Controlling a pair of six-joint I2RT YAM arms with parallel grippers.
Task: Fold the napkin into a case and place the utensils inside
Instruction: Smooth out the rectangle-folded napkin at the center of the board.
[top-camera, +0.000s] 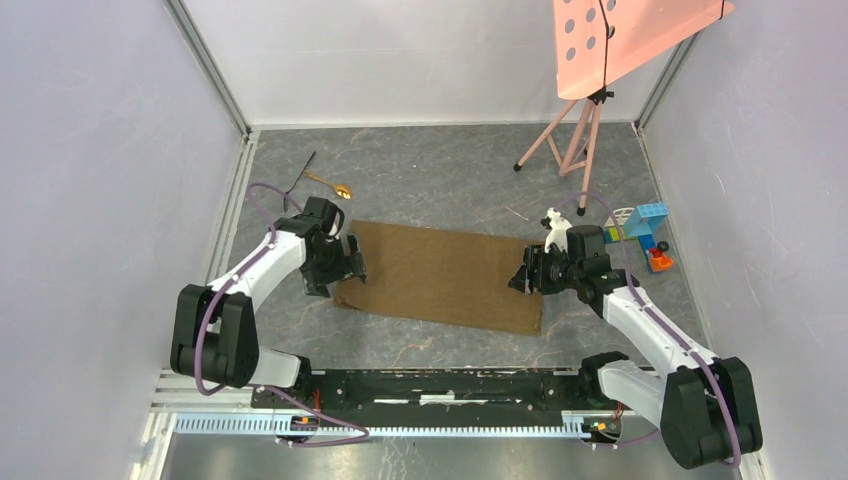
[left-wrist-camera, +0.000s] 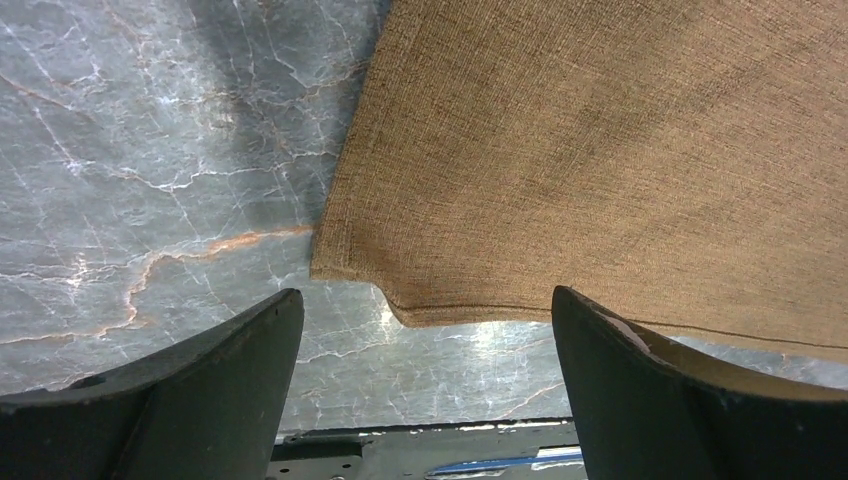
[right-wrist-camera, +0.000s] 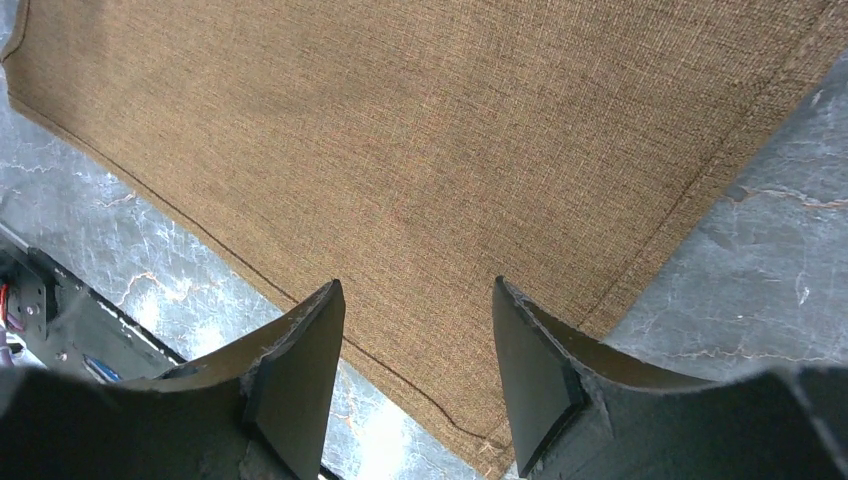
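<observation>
arms lean in from the near edge of a grey marbled bench (top-camera: 430, 180) toward a brown napkin (top-camera: 445, 272) lying flat at its middle. the napkin is a wide oblong, not a square, so it looks folded once; the narrow case is not yet made.

the left tool (top-camera: 345, 262) hovers at the napkin's left end, over the near corner, its jaws spread wide with nothing between them. in its wrist view that corner sits just ahead of the fingers (left-wrist-camera: 230, 380), and the near hem curls slightly off the bench. the right tool (top-camera: 525, 275) hangs above the right end, jaws apart and empty, with the cloth flat beneath them.

the step in hand looks like the folding itself, between grips. the next move likely calls for both tools to drop to the near hem, pinch it at each end, and carry it evenly to the far edge so the cloth narrows without skewing.

farther back on the left, well apart from the napkin, lie the gold spoon (top-camera: 343, 190) and the black utensil (top-camera: 303, 170), close together. far right are toy blocks (top-camera: 650, 235) and a pink stand (top-camera: 630, 45).
</observation>
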